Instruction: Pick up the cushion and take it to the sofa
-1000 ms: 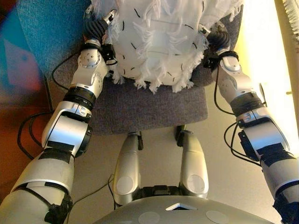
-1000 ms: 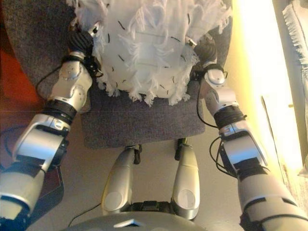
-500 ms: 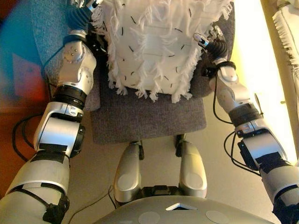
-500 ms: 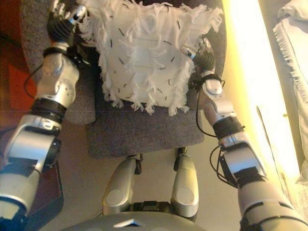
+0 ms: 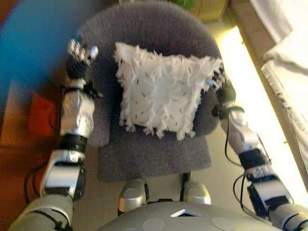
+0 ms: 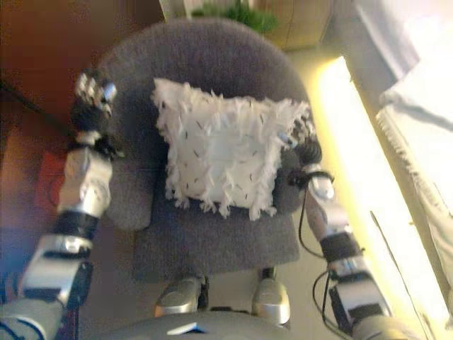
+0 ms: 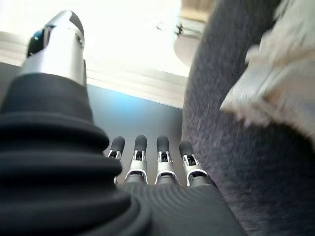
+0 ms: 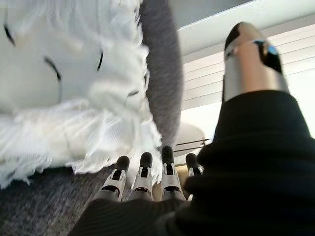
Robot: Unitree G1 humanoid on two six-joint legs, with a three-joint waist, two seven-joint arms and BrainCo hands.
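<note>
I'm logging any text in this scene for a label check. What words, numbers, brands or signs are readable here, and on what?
None: no readable text shows in any view.
The cushion bears only short dark flecks among its white fringe, not letters.
The grey chair is plain fabric.
The left robot hand and right robot hand show no legible marking.

Left robot hand [image 5: 79, 53] and right robot hand [image 5: 217, 79] open, fingers straight
</note>
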